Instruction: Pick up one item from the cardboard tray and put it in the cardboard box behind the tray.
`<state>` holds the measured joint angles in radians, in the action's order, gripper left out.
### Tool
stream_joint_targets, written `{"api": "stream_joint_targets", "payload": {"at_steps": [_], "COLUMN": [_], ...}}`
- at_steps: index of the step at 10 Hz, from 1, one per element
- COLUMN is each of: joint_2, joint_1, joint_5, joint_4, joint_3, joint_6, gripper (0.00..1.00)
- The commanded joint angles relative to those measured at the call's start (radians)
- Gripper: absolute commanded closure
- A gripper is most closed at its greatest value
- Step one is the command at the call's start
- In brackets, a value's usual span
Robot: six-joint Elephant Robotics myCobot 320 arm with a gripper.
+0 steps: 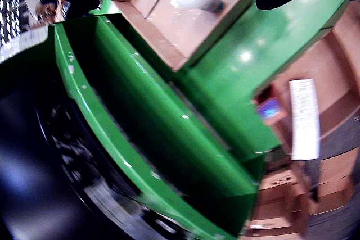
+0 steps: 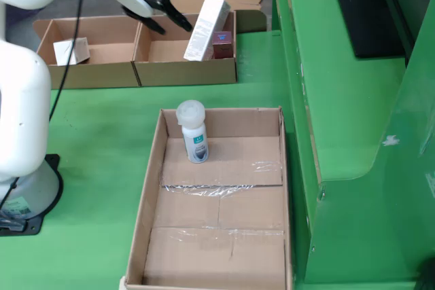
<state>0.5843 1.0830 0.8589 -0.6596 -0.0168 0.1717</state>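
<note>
My hand is up by the back box; one bottle left in the tray.

In the still view my gripper (image 2: pixel 178 22) is open wide w/ nothing in it, right beside the tall white carton (image 2: pixel 206 20) leaning in the back box (image 2: pixel 187 70). The white bottle (image 2: pixel 193 132) stands upright in the tray (image 2: pixel 153 168), near its far end, below my hand and closer to the camera. So I think I go down to it next. Its label's too small to read.

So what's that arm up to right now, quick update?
Tool open, above the rear box, holding nothing. White carton leans inside that box beside a small dark red box. One white bottle left standing in the tray. Nothing blocking.
</note>
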Motion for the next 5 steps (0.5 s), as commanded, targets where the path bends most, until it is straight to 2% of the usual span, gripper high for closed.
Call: {"api": "stream_joint_targets", "payload": {"at_steps": [1, 2, 3, 4, 5], "joint_2": [0.684, 0.692, 0.699, 0.701, 0.694], "joint_1": [-1.652, -1.731, -1.808, -1.875, -1.944], "joint_5": [-1.812, -1.812, -1.811, -1.812, -1.812], "joint_4": [0.148, 0.148, 0.148, 0.148, 0.148], "joint_3": [0.017, 0.017, 0.017, 0.017, 0.017], "joint_6": [0.344, 0.012, -0.376, -0.300, -0.419], "gripper": [0.00, 0.00, 0.00, 0.00, 0.00]}}
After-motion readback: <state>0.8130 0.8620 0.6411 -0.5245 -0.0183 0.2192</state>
